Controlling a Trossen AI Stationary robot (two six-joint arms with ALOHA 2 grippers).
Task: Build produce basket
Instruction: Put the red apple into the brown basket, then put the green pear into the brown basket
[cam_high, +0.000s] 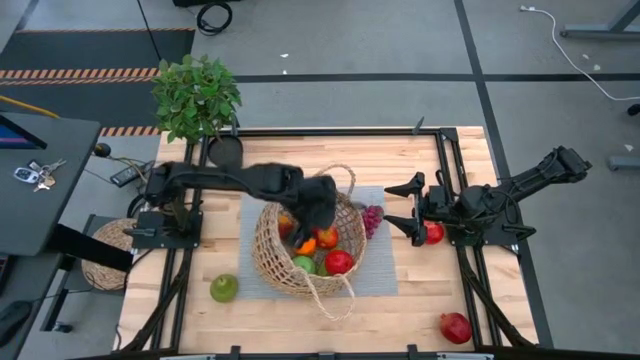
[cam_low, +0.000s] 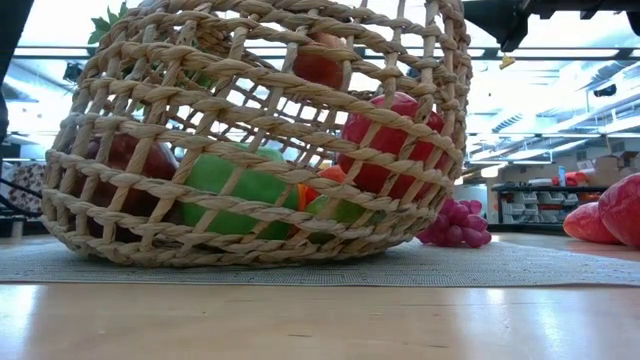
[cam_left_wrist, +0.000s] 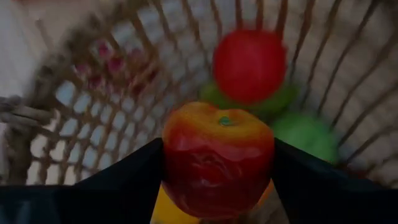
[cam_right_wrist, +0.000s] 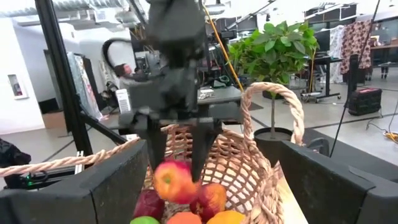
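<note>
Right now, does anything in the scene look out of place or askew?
Yes. The basket sits tilted, its far side lifted, not flat on the mat. Grapes lie outside against it.

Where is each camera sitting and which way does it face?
High: overhead, looking down; both arms and basket.
Low: table height, facing the basket side; no arm clear.
Left wrist: inside the basket; left tool holds a red-yellow apple.
Right wrist: facing the basket; open right tool low in the picture.
Shared: that apple shows in both wrist views.
</note>
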